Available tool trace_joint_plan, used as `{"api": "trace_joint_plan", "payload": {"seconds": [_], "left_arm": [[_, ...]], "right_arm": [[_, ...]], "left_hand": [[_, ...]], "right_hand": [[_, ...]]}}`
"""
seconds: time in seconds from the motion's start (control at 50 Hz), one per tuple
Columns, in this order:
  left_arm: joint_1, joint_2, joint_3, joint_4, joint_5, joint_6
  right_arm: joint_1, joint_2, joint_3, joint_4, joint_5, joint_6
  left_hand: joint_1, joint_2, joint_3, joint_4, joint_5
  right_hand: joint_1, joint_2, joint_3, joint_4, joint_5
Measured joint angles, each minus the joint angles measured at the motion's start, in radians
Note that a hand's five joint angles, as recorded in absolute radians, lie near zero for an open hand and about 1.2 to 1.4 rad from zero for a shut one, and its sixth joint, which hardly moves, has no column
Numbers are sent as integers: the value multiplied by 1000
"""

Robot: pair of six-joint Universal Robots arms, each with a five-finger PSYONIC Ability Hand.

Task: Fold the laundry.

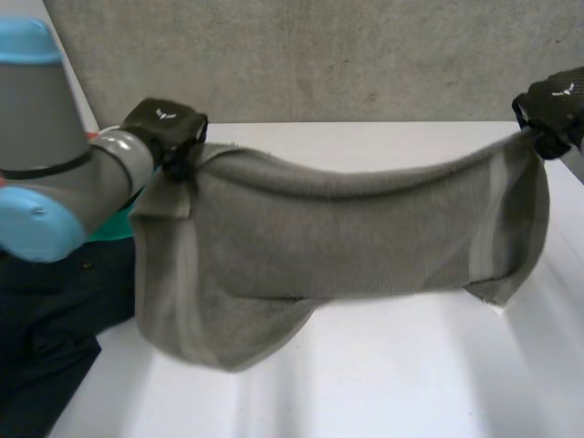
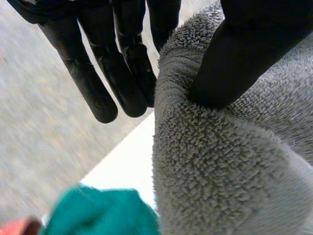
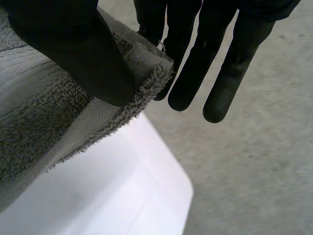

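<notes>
at the left top corner of the towel (image 1: 338, 228): the fingers (image 2: 100, 83) of the left hand (image 1: 166, 128) are straight and loosely spread. the thumb (image 2: 244, 54) digs into the thick rolled edge and pinches it against the nearest finger.
at the right top corner of the towel: the fingers (image 3: 222, 73) of the right hand (image 1: 555, 102) are straight, side by side. the thumb (image 3: 73, 54) lies on the hemmed corner and clamps it against the finger behind. the fuzzy tip of the corner pokes out just past the thumb.
towel: grey terry, held up broadside between the two hands above the worktop (image 1: 392, 374). its top edge sags in a shallow curve between them. a paler woven band runs down near each end. the lower edge droops lowest towards the left side. whether it touches the worktop cannot be told.
left arm (image 1: 55, 173): grey with light-blue caps, reaching in beside the towel's left end.
worktop: white, lying under the hanging towel. in the right wrist view a rounded corner of it shows under the held corner.
green cloth (image 2: 98, 213): bunched on the worktop past the left hand's fingertips, just beside the hanging towel.
red thing (image 2: 17, 227): a scrap of red-orange next to the green cloth, too little of it showing to tell what it is.
dark cloth (image 1: 46, 319): navy, lying below the left arm at the worktop's left side.
wall (image 1: 319, 55): grey concrete behind the worktop.
floor (image 3: 259, 171): grey, beyond the worktop's rounded corner.
</notes>
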Motion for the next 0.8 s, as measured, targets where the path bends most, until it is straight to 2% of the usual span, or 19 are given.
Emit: {"api": "trace_joint_plan", "payload": {"seconds": [0.06,0.14,0.26,0.32,0.42,0.54,0.64,0.8], "left_arm": [[-4,-47,61,118,-9,13],[-3,-53,142,311,-27,-6],[0,39,164,541,-45,-106],[1,73,137,553,-40,-140],[7,103,39,499,-20,-160],[17,115,-165,453,0,-154],[18,93,-369,465,11,-133],[13,-16,-569,541,23,-48]], "right_arm": [[15,50,-44,-127,38,43],[20,67,-99,-384,61,152],[-13,22,-119,-752,18,356],[-34,8,-116,-818,-13,423],[-58,3,-74,-755,-65,457],[-66,-4,69,-582,-158,409],[-65,-8,252,-458,-226,281],[-72,34,451,-362,-235,60]], "left_hand": [[0,0,0,0,0],[0,0,0,0,0],[0,0,0,0,0],[0,0,0,0,0],[0,0,0,0,0],[0,1,0,0,0],[0,1,0,0,0],[-2,-13,-11,-16,-2]], "right_hand": [[0,0,0,0,0],[0,0,0,0,0],[0,0,0,0,0],[0,0,0,0,0],[0,0,0,0,1],[0,0,0,0,1],[0,0,0,0,1],[0,0,0,0,1]]}}
